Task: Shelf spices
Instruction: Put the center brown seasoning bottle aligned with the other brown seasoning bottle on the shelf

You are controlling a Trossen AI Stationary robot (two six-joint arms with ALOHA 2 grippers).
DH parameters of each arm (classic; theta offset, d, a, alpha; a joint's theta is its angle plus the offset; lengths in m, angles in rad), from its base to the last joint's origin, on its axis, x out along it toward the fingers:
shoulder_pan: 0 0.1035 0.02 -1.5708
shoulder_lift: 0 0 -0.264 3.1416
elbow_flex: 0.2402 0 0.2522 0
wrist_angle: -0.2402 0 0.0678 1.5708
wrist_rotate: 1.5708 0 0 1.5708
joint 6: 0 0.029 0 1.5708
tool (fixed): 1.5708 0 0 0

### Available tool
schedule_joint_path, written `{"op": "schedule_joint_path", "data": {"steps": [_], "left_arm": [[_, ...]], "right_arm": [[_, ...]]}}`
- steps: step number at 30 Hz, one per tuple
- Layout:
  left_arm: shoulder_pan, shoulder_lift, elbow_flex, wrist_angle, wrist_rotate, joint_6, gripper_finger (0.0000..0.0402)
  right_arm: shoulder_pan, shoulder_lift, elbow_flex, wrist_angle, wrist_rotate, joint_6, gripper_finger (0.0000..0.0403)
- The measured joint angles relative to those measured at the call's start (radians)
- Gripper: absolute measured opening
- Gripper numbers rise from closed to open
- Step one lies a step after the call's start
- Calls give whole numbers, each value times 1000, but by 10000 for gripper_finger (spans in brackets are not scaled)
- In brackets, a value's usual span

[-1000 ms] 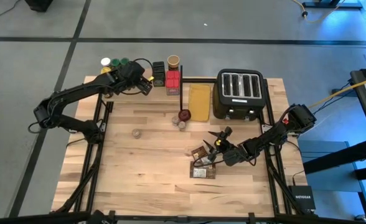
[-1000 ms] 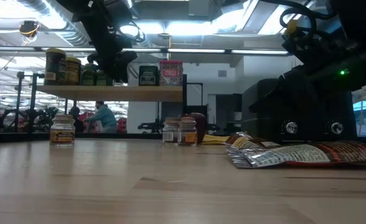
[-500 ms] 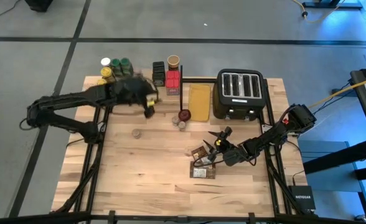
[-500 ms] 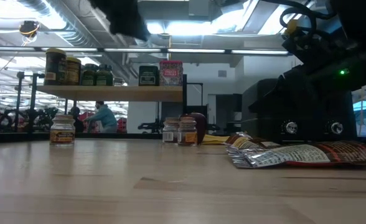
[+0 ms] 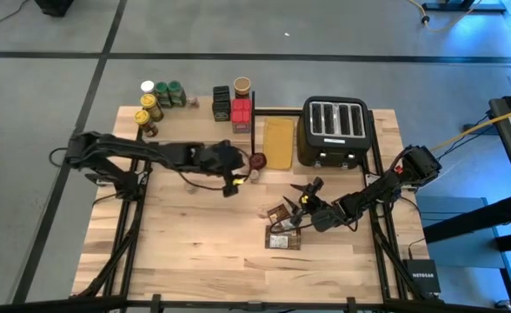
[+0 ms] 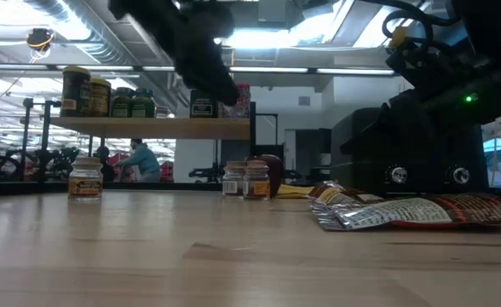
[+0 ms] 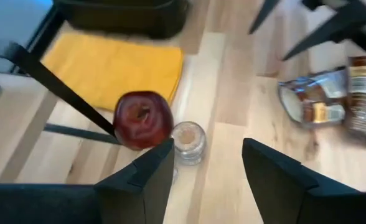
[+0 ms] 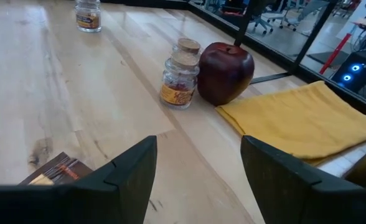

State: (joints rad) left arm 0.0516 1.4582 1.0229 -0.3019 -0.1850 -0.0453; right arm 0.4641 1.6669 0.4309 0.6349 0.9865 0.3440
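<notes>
While the left gripper hangs with its jaws parted and nothing between them above the two small jars beside the dark red apple-like object, the step in hand is judged to be the reach for the next spice to be shelved. In the left wrist view one clear jar with a pale lid is seen just ahead of the fingers, touching or nearly touching the red object, with the yellow cloth beyond it. For the next move, a descent and a closing around that jar alone is called for, and care would be needed so that the red object and the neighbouring jar are not nudged. The right gripper is held over the flat brown packets near the table's right front, its jaws spread and gripping nothing. On the shelf, at the far edge of the table, several spices are already set: a cluster of green-, yellow- and white-lidded jars at its left end, and dark and red boxes with a brown-lidded jar at its right end. One more jar stands alone on the table, well apart from the rest. The jars are small, glass-like and upright, with brown labels; the packets lie flat and crinkled well in front of the toaster.
</notes>
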Motion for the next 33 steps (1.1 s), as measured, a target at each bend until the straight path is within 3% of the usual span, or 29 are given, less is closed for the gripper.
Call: {"op": "schedule_joint_path", "data": {"steps": [6, 10, 14, 33], "left_arm": [[36, 114, 0, 36, 45, -1, 228], [68, 166, 1, 65, 8, -16, 250], [101, 208, 1, 63, -43, -24, 253], [103, 240, 2, 79, -32, 20, 253]], "right_arm": [[0, 0, 0, 1, -9, 4, 237], [0, 0, 0, 1, -8, 4, 237], [0, 0, 0, 0, -3, 4, 237], [0, 0, 0, -1, -3, 3, 237]]}}
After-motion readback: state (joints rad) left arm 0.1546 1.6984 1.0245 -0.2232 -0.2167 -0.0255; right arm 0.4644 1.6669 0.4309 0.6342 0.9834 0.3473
